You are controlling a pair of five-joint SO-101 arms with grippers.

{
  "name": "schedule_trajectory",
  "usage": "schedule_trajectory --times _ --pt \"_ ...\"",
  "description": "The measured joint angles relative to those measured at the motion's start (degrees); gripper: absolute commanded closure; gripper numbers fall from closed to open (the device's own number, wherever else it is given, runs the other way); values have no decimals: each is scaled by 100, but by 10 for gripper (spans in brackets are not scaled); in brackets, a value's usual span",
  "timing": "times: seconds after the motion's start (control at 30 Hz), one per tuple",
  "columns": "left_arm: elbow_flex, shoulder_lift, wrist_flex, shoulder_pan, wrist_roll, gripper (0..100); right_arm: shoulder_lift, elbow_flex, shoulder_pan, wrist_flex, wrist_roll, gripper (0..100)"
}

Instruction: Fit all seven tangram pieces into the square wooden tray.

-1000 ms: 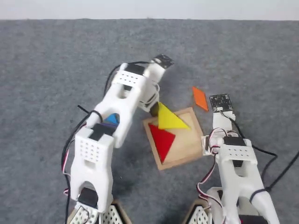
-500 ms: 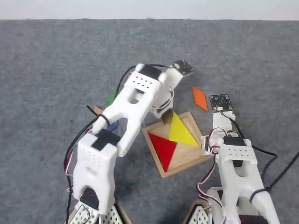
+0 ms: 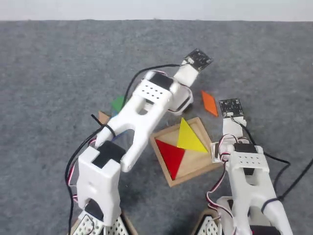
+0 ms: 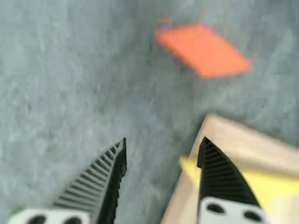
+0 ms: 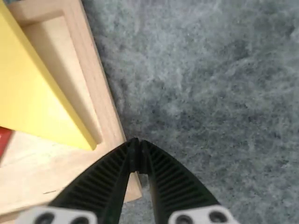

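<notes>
currently the left gripper (image 4: 164,142), jaws apart and empty, hangs beside the square wooden tray (image 3: 198,157) corner; flat yellow triangle (image 3: 188,137) and red triangle (image 3: 171,152) lie inside, orange parallelogram piece (image 3: 209,103) outside; right gripper (image 5: 138,142), closed on nothing, sits at its edge.

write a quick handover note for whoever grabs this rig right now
Left gripper: open, empty, over a corner of the wooden tray, near the yellow triangle.
Right gripper: shut, empty, at the tray's edge.
Done: yellow triangle and red triangle lie in the tray.
Left: five pieces. The orange piece lies on the mat beyond the tray. The green piece peeks out beside the left arm. The others are too hidden to place.
</notes>
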Motion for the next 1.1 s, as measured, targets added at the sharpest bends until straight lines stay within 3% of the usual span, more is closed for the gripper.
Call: schedule_trajectory --times 0.43,0.67,1.1 --pt "9 695 123 -475 -457 758 0 0 0 0 0 991" --pt "651 53 642 -501 -914 783 0 0 0 0 0 991" --pt "1934 -1345 527 -343 -1099 793 0 0 0 0 0 991"
